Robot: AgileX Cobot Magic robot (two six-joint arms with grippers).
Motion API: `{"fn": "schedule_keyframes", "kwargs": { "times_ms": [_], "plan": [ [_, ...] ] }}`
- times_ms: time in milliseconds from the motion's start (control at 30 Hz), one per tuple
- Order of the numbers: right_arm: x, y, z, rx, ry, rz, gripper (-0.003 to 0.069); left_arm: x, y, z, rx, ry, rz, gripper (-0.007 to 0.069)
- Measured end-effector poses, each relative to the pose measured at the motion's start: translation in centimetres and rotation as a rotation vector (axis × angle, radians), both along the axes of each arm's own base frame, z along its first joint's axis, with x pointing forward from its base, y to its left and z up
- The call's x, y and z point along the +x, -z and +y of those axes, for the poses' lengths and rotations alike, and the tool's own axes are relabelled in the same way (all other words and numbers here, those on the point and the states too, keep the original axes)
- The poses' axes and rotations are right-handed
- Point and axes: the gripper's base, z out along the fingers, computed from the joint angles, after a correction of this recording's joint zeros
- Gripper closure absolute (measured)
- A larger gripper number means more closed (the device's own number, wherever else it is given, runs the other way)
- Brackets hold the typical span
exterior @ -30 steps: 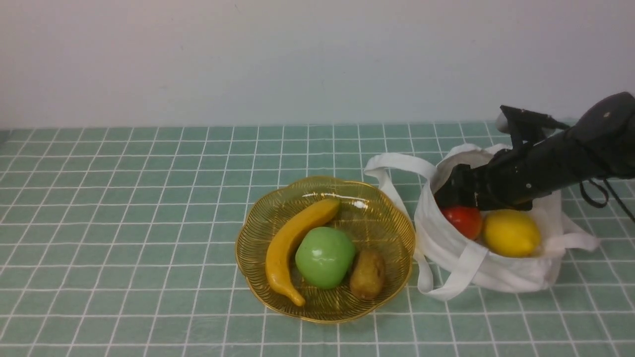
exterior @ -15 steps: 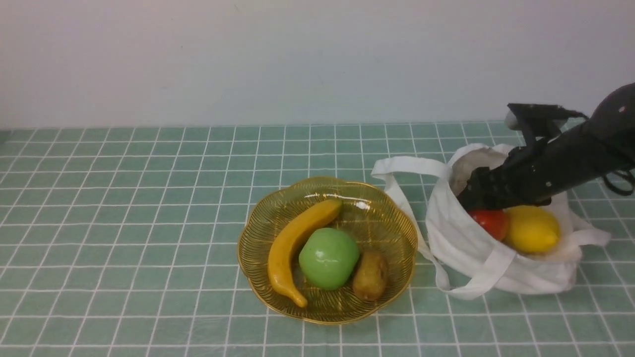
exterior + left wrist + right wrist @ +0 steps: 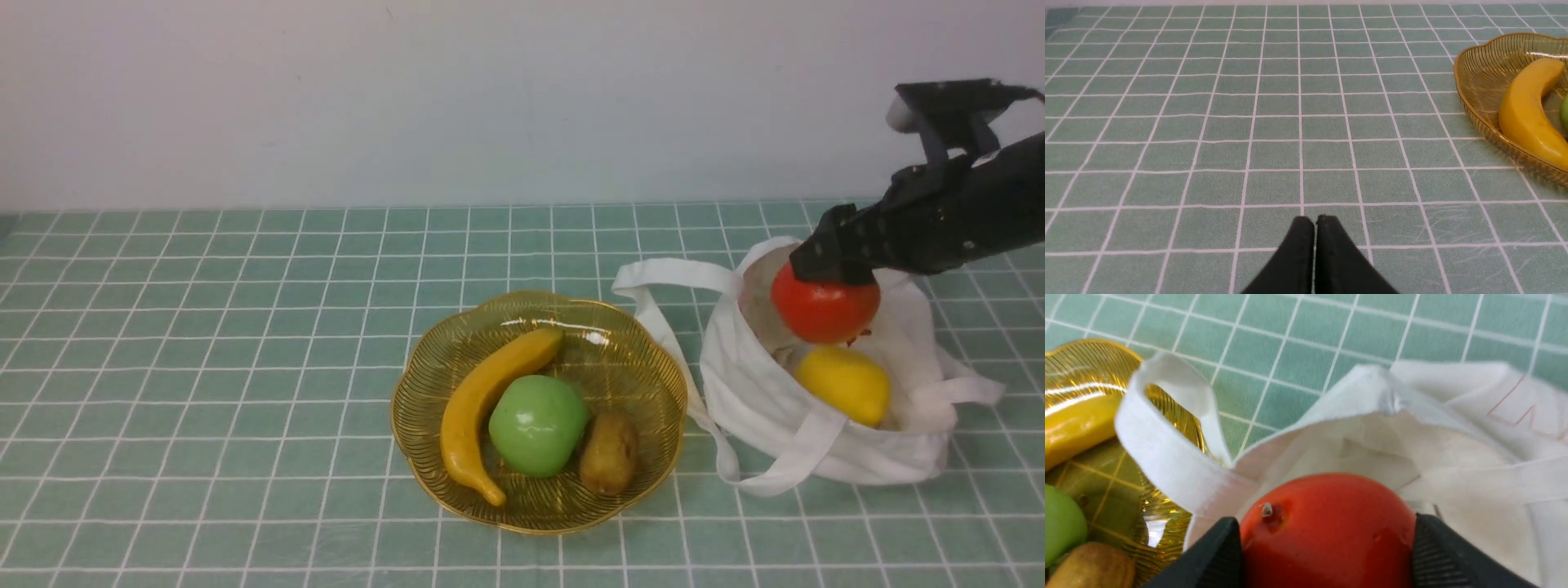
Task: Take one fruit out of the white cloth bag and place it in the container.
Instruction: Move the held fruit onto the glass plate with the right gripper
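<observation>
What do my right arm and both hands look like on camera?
Right arm: matte black, rounded, with a black bracket on top. Right hand: black fingers with finely ribbed pads. Left hand: plain black, tapering to narrow tips. No markings visible.

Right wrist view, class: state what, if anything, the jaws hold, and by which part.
The right gripper holds the red fruit by its opposite sides, across its middle.

Status: fruit (image 3: 824, 310) held above white cloth bag (image 3: 816, 441)

Round, glossy red-orange fruit gripped by right gripper (image 3: 1327, 539), just over the bag's open mouth. Bag slumped at right, straps trailing. Amber ribbed container (image 3: 629, 351) sits just left of the bag
</observation>
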Motion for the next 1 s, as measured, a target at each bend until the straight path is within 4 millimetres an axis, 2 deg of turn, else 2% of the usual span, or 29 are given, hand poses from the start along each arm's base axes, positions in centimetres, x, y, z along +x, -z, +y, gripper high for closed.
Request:
{"fn": "schedule_keyframes", "kwargs": {
  "times_ms": [33, 133, 200, 233, 300, 367, 467, 533, 600, 633, 767, 867, 933, 1000],
  "plan": [
    [-0.1, -0.3, 0.0, 0.000, -0.001, -0.008, 0.0175, 0.0, 0.0, 0.0, 0.000, 0.000, 0.000, 0.0632],
    [-1.6, -3.5, 0.0, 0.015, -0.004, -0.088, 0.0175, 0.0, 0.0, 0.0, 0.000, 0.000, 0.000, 0.0632],
    [-2.2, -4.7, 0.2, 0.043, -0.004, -0.111, 0.0175, 0.0, 0.0, 0.0, 0.000, 0.000, 0.000, 0.0632],
    [-2.9, -6.1, 0.7, 0.110, -0.006, -0.131, 0.0175, 0.0, 0.0, 0.0, 0.000, 0.000, 0.000, 0.0632],
    [-3.6, -7.3, 2.3, 0.215, -0.040, -0.132, 0.0178, 0.0, 0.0, 0.0, 0.000, 0.000, 0.000, 0.0632],
    [-4.0, -7.3, 3.9, 0.255, -0.100, -0.116, 0.0179, 0.0, 0.0, 0.0, 0.000, 0.000, 0.000, 0.0632],
    [-4.5, -6.4, 7.4, 0.265, -0.242, -0.081, 0.0179, 0.0, 0.0, 0.0, 0.000, 0.000, 0.000, 0.0632],
    [-4.3, -4.9, 9.9, 0.249, -0.309, -0.054, 0.0179, 0.0, 0.0, 0.0, 0.000, 0.000, 0.000, 0.0632],
    [-4.2, -4.5, 10.6, 0.242, -0.323, -0.055, 0.0179, 0.0, 0.0, 0.0, 0.000, 0.000, 0.000, 0.0632],
    [-3.6, -3.1, 11.9, 0.227, -0.329, -0.049, 0.0179, 0.0, 0.0, 0.0, 0.000, 0.000, 0.000, 0.0632],
    [-1.9, -0.1, 13.7, 0.189, -0.289, -0.069, 0.0179, 0.0, 0.0, 0.0, 0.000, 0.000, 0.000, 0.0632],
    [-0.6, 2.0, 14.1, 0.160, -0.243, -0.077, 0.0173, 0.0, 0.0, 0.0, 0.000, 0.000, 0.000, 0.0632],
    [0.1, 3.3, 14.1, 0.146, -0.221, -0.068, 0.0128, 0.0, 0.0, 0.0, 0.000, 0.000, 0.000, 0.0632],
    [0.3, 4.2, 14.2, 0.140, -0.219, -0.045, 0.0049, 0.0, 0.0, 0.0, 0.000, 0.000, 0.000, 0.0632]
  ]
}}
